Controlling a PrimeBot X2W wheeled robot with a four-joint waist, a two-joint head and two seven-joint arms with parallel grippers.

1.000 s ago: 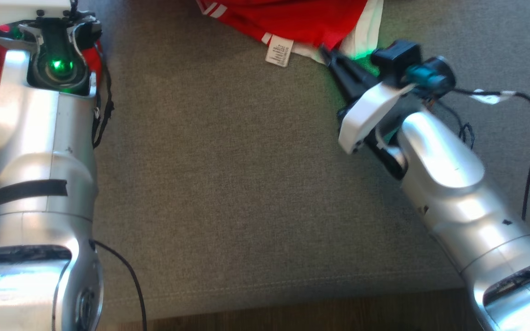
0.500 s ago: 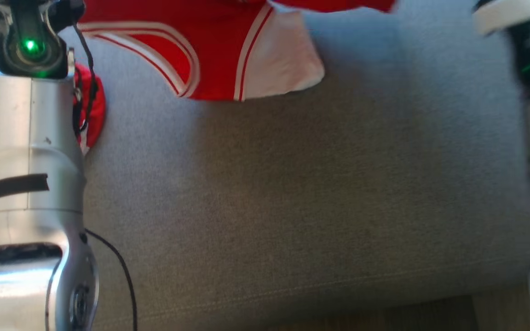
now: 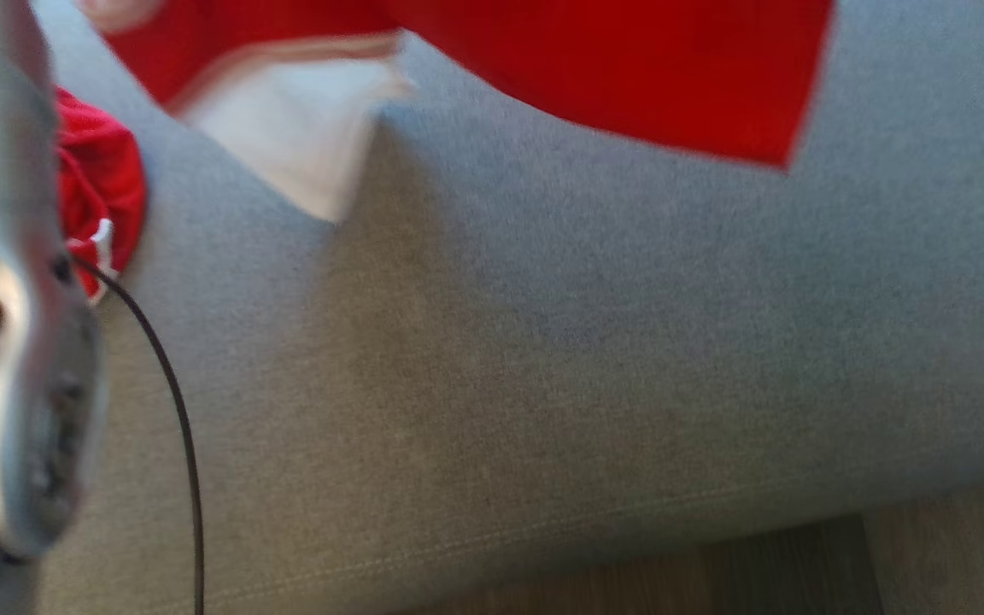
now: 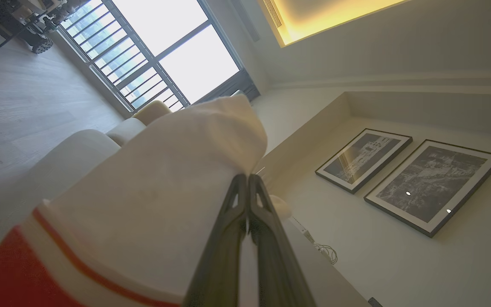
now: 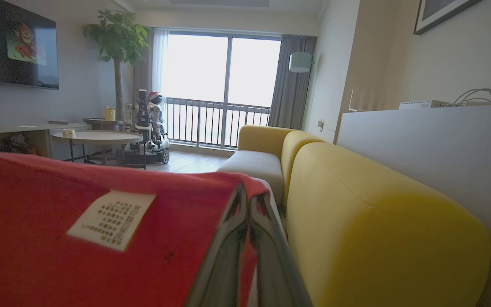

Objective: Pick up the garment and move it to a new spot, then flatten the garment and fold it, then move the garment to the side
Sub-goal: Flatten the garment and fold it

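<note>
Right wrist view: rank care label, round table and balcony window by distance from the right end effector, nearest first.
1. Care label: on the red garment pinched by the right end effector, just left of it.
2. Round table: mid-room, left.
3. Balcony window: far wall, centre.

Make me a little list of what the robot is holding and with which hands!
Thing held: red and white garment
Left gripper: shut on the garment's white part
Right gripper: shut on the garment's red part, near the label
Underneath: grey cushion
Head view: blurred
</note>
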